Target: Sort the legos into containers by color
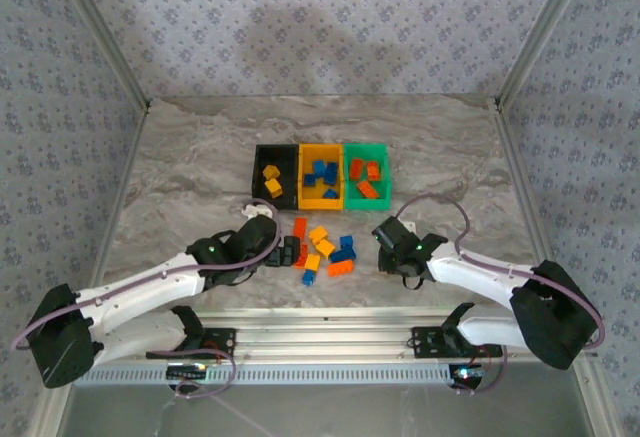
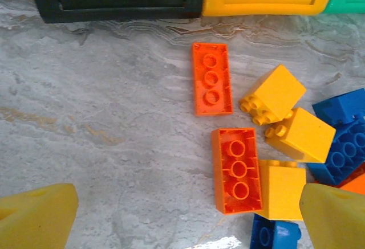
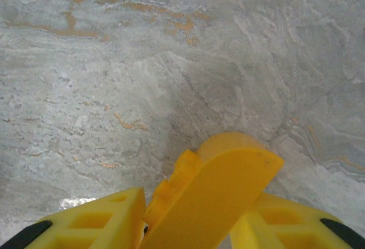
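Hovering left pincer [image 2: 185, 206], jaws wide, over the loose bricks [image 1: 322, 249] on the bench [image 1: 180, 187], just on the near side of the yellow bin [image 1: 320, 203]. Under it is a red-orange brick [image 2: 236, 170], hollow side up, with a second one [image 2: 212, 85] closer to the yellow bin. Yellow bricks [image 2: 301, 135] sit on their right.

Right pincer [image 1: 385, 233] closing, low over bare bench, near-right of the yellow bin.

Black bin [image 1: 256, 177], touching the yellow bin's left, holds yellow pieces [image 1: 272, 179]. Yellow bin holds blue pieces [image 1: 322, 172]. Green bin [image 1: 366, 147], touching on its right, holds red-orange pieces [image 1: 366, 179].
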Motion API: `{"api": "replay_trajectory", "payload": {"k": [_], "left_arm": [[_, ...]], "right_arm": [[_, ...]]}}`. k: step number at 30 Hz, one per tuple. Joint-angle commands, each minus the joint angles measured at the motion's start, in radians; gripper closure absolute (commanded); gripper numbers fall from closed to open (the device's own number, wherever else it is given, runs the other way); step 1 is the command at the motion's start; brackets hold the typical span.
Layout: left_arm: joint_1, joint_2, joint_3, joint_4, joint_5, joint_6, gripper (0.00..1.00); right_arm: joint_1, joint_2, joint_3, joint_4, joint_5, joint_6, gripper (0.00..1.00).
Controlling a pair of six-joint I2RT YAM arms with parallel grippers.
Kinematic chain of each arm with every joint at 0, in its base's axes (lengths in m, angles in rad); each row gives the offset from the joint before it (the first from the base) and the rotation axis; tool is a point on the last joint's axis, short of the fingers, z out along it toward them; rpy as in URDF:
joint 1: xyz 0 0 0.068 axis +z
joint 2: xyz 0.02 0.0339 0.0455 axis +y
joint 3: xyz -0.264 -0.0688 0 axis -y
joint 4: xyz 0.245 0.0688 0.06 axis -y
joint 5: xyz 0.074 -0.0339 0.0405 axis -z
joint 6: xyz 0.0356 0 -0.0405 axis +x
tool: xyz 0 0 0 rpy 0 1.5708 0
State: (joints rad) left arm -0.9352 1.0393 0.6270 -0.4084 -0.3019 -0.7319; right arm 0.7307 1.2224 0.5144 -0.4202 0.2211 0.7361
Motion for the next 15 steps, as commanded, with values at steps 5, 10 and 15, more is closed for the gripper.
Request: {"api": "replay_trajectory", "payload": {"k": [5, 10, 15], "left_arm": [[0.017, -0.017, -0.003, -0.038, -0.033, -0.024, 0.00], [0.020, -0.030, -0.007, -0.062, -0.046, -0.030, 0.00], [0.030, -0.087, -0.017, -0.128, -0.087, -0.040, 0.00]], "right_arm": [[-0.012, -0.042, 0.027, -0.025, 0.015, -0.027, 0.72], [-0.014, -0.071, 0.047, -0.037, 0.016, -0.061, 0.83], [0.018, -0.102, 0.132, -0.023, -0.021, -0.140, 0.86]]}}
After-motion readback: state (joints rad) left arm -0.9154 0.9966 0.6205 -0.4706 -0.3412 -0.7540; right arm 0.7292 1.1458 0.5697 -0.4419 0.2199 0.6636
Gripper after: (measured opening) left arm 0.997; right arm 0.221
